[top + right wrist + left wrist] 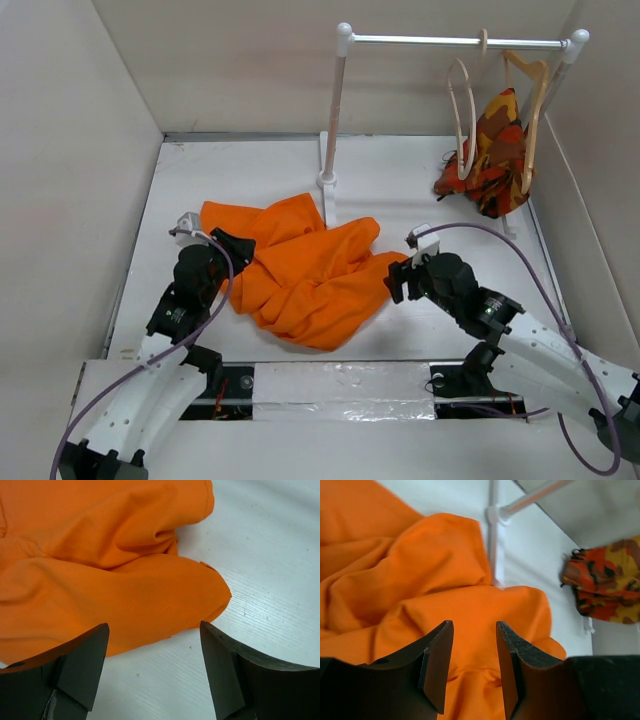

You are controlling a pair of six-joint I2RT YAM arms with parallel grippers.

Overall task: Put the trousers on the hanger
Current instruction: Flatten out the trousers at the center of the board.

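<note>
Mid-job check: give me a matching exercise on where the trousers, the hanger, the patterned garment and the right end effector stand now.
1 trousers
2 hanger
3 patterned garment
4 right end effector

A bare, on the rail
B open, at the trousers' edge
C crumpled on the table
D hung on the darker hanger

Pairs: 1-C, 2-A, 3-D, 4-B

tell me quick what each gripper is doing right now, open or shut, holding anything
Left gripper: open, holding nothing, over the trousers.
Right gripper: open wide, holding nothing, at the trousers' edge.
</note>
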